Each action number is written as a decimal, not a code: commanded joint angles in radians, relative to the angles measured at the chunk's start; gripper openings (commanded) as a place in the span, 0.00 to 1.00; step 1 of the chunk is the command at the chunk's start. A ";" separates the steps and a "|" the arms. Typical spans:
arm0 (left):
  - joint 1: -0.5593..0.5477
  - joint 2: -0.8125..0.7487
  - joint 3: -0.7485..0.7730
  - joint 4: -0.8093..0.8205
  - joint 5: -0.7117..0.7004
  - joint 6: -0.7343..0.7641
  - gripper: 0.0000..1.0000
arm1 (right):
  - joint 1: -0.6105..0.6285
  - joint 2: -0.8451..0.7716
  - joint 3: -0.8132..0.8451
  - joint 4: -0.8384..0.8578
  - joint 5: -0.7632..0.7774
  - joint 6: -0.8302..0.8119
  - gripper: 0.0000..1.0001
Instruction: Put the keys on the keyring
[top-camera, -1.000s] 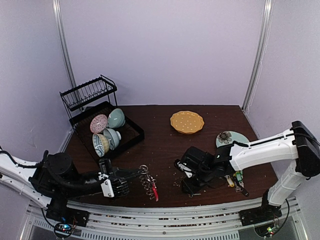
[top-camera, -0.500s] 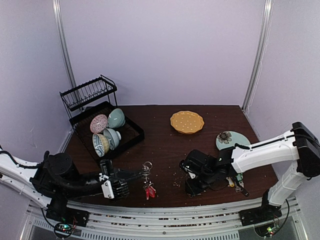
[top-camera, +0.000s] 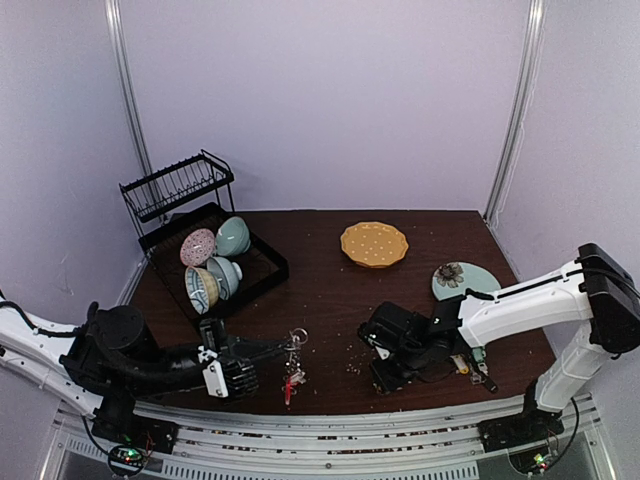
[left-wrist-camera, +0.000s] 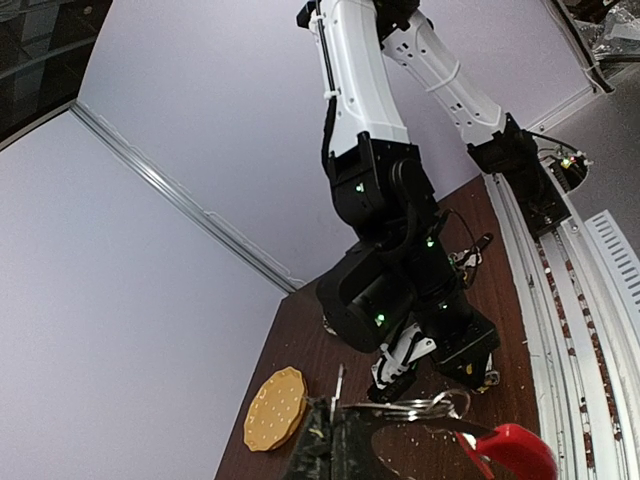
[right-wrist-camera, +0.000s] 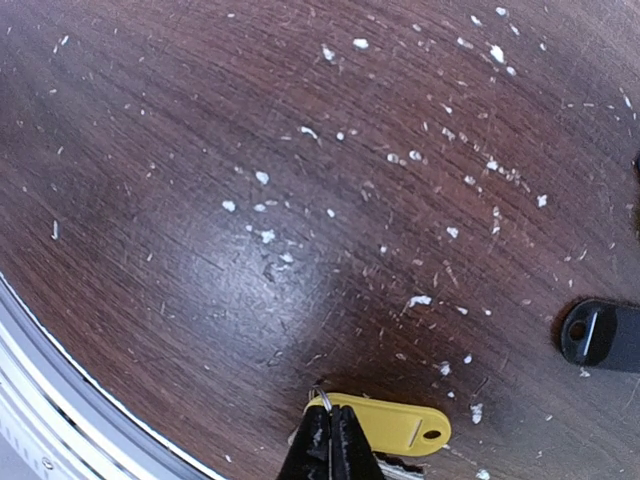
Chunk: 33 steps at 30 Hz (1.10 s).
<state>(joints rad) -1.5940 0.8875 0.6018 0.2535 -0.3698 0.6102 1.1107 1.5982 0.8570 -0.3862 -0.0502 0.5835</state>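
My left gripper (top-camera: 274, 348) is shut on the keyring (top-camera: 293, 349) and holds it just above the table's near edge. Its silver loops (left-wrist-camera: 420, 408) jut out sideways from the fingers (left-wrist-camera: 318, 448), and its red part (left-wrist-camera: 510, 450) hangs below. To the right, my right gripper (right-wrist-camera: 330, 432) points down at the table, shut on the small wire ring of a key with a yellow tag (right-wrist-camera: 400, 425). A black tag (right-wrist-camera: 605, 335) lies nearby. More keys (top-camera: 472, 360) lie beside the right arm (top-camera: 410, 340).
A yellow dotted plate (top-camera: 374, 243) sits at the back centre and a teal flowered plate (top-camera: 465, 278) at the right. A black dish rack (top-camera: 262, 262) with several bowls stands at the back left. White crumbs dot the dark table (right-wrist-camera: 250, 150).
My right gripper has closed onto the yellow-tagged key's ring. The keyring in my left gripper has swung, its red part moving from the right to hang lower and leftward.
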 joint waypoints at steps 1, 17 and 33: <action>0.003 -0.005 0.013 0.054 -0.001 0.020 0.00 | 0.005 0.000 0.004 -0.007 0.008 0.003 0.00; 0.002 0.030 0.077 -0.013 0.047 0.318 0.00 | 0.014 -0.481 0.162 -0.018 -0.305 -0.359 0.00; -0.004 0.102 0.164 -0.020 0.135 0.395 0.00 | 0.052 -0.482 0.299 0.021 -0.585 -0.479 0.00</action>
<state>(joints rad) -1.5944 0.9825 0.7166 0.1905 -0.2779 0.9989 1.1610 1.1255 1.1278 -0.3939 -0.5713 0.1406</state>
